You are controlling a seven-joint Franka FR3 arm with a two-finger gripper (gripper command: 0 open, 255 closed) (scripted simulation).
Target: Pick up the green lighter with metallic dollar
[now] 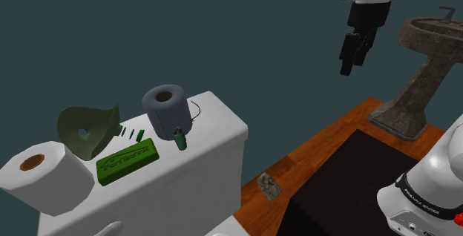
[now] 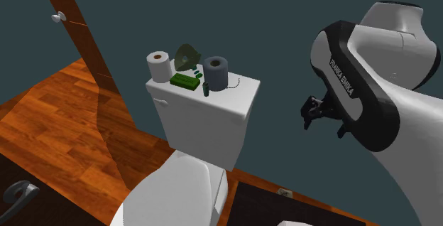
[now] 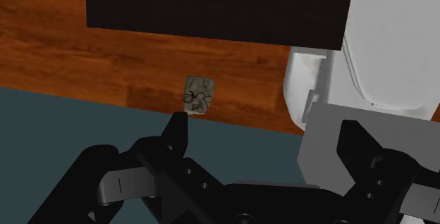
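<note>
The green lighter (image 1: 179,138) (image 2: 205,88) stands upright on the white toilet tank lid (image 1: 215,123) (image 2: 238,89), just in front of a grey paper roll (image 1: 165,107) (image 2: 216,72). My gripper (image 1: 347,65) (image 2: 312,116) hangs high in the air, far off to the shoulder view's right of the tank, pointing down. In the wrist view the gripper (image 3: 264,134) is open, its two black fingers (image 3: 176,127) well apart with nothing between them. Below it lie the wooden floor and a small patterned scrap (image 3: 199,94).
On the lid also sit a white paper roll (image 1: 33,171), a green funnel-shaped object (image 1: 87,129) and a flat green bar (image 1: 127,160). A stone pedestal sink (image 1: 415,71) stands behind the gripper. The black stand (image 1: 349,182) and toilet bowl (image 2: 177,196) are below.
</note>
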